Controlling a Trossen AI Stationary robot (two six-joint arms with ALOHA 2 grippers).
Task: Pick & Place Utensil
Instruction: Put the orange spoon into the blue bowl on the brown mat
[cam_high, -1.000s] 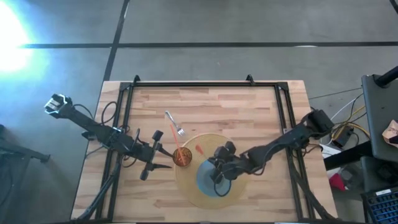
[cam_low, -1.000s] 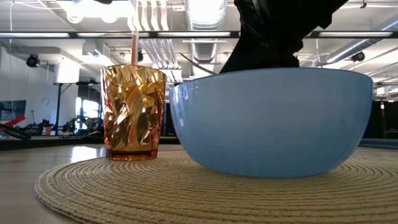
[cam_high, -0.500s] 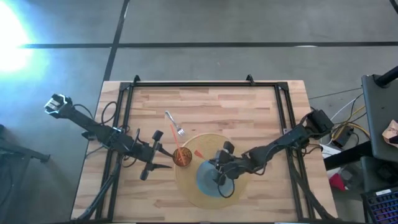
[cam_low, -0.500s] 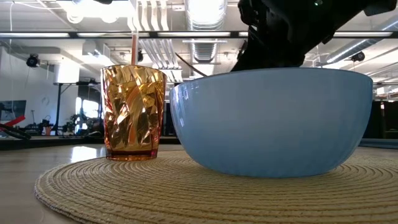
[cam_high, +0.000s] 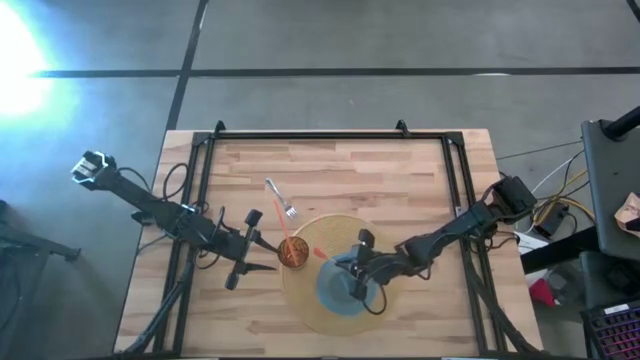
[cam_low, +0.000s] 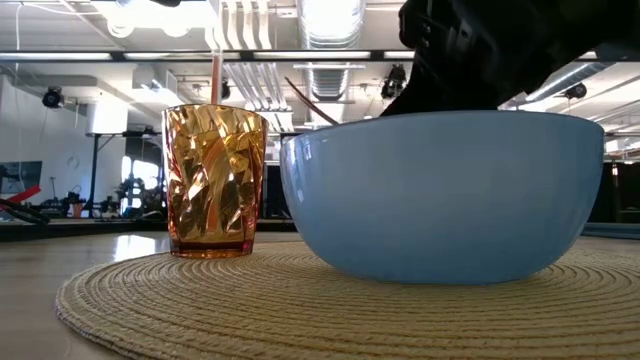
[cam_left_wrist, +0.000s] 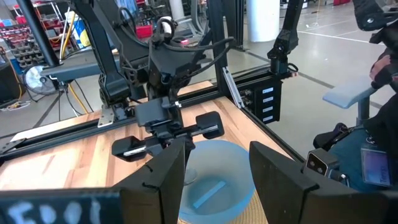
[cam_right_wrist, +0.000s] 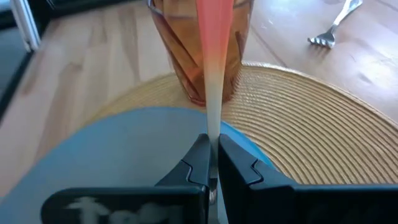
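Pincer work centres on the right gripper (cam_high: 358, 283), which sits over the blue bowl (cam_high: 345, 288) on the round woven placemat (cam_high: 300, 305). Only the right wrist view shows the grip itself: its dark fingers (cam_right_wrist: 198, 163) are pressed nearly together on the pale end of an orange utensil (cam_right_wrist: 214, 43), whose handle rises in front of the amber tumbler (cam_right_wrist: 199, 37). From above, the same utensil (cam_high: 322, 252) is just a short orange streak between tumbler (cam_high: 292, 252) and bowl. The low view hides the bowl's inside behind its blue wall (cam_low: 445, 195), with the tumbler (cam_low: 214, 180) to its left and the arm dark above. A metal fork (cam_high: 280, 201) lies on the bare wooden table (cam_high: 400, 170) beyond the mat, also seen in the right wrist view (cam_right_wrist: 334, 26). The left gripper (cam_high: 255, 242) waits left of the tumbler, fingers (cam_left_wrist: 163, 177) partly open and holding nothing.
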